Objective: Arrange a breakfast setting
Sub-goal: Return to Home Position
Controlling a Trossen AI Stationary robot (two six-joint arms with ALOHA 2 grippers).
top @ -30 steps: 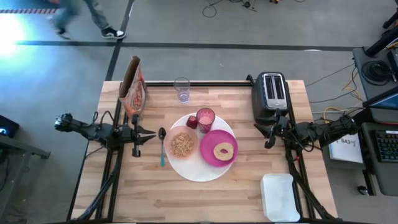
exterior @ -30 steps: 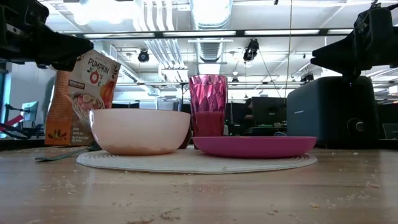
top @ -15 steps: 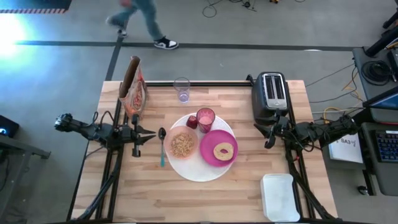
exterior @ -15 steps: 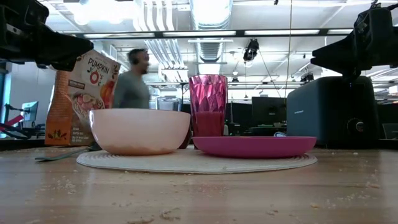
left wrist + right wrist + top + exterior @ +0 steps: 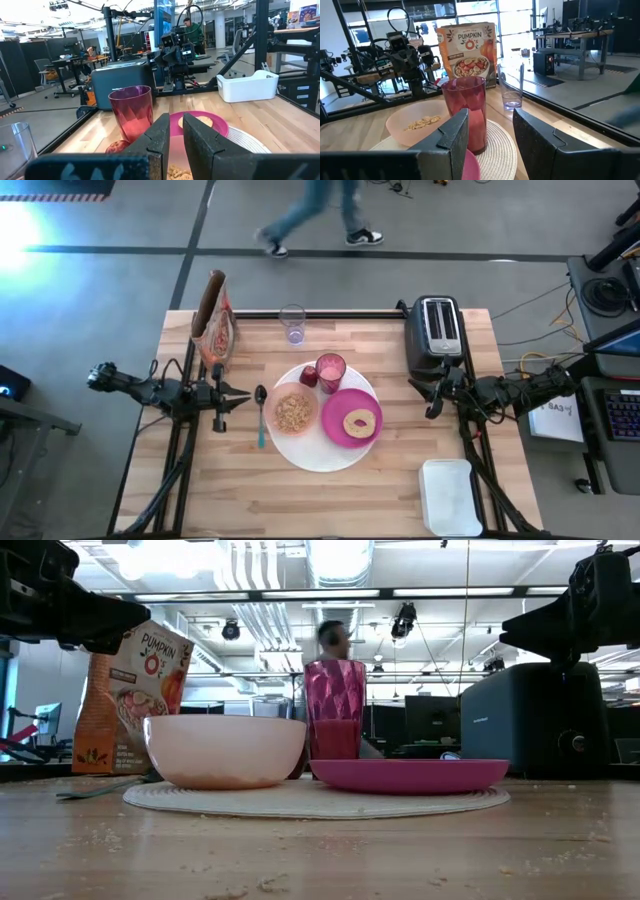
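The round white placemat (image 5: 318,452) lies mid-table. On it stand the magenta plate (image 5: 338,434) with the bagel (image 5: 360,422), the peach bowl (image 5: 293,412) with cereal, the pink cup (image 5: 331,370) and the small red fruit (image 5: 308,376). The teal-handled spoon (image 5: 261,420) lies on the wood beside the mat's left edge. My left gripper (image 5: 243,393) hovers left of the spoon, open by a narrow gap (image 5: 176,120), empty. My right gripper (image 5: 417,388) hovers right of the plate, open (image 5: 491,117), empty.
The cereal bag (image 5: 215,315) stands at the far left, with a clear cup (image 5: 292,323) beside it. The black toaster (image 5: 436,325) is at the far right and a white tub (image 5: 450,495) at the near right. A person (image 5: 320,210) walks on the floor beyond the far edge.
A person has walked rightward along the floor beyond the table's far edge. Both arms and the things on the table have kept still.
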